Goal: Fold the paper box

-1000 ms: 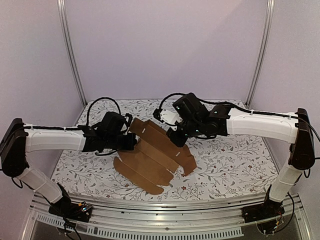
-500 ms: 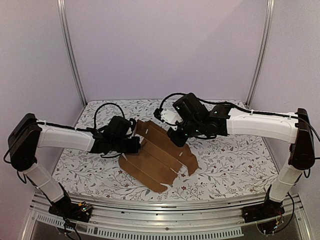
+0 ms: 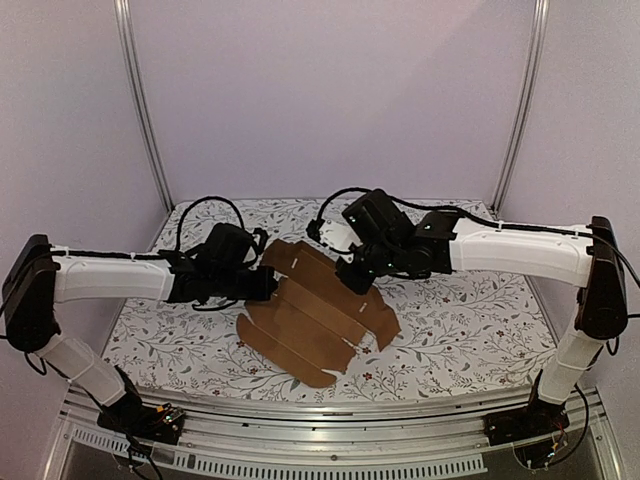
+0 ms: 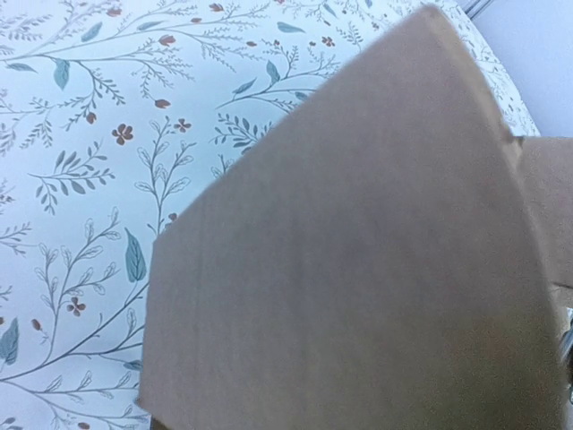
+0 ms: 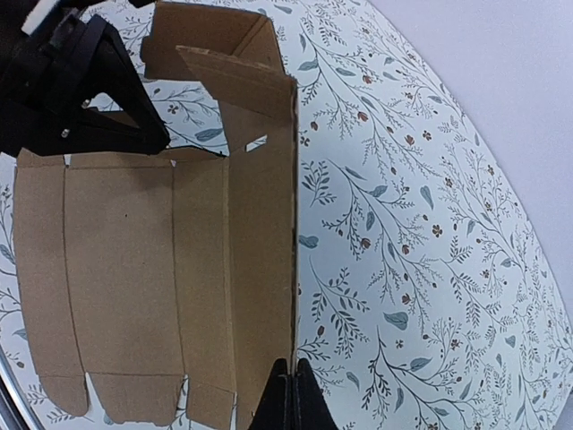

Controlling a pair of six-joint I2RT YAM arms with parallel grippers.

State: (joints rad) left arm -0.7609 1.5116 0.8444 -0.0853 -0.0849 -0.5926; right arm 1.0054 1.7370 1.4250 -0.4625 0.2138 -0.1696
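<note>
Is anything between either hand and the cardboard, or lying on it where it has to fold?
Nothing visible. The right hand pinches a raised edge of the cardboard sheet. The left hand is at the sheet's left side, though its grip is hidden. No other object lies on the sheet.

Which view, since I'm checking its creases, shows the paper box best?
Right wrist: most of the paper box shows, with creases, tabs and a lifted panel plain. Top external gives the overall outline, smaller and partly covered. Left wrist shows only blank cardboard up close.

Floral table [image 3: 460, 320], brown paper box [image 3: 300, 325] on it
</note>
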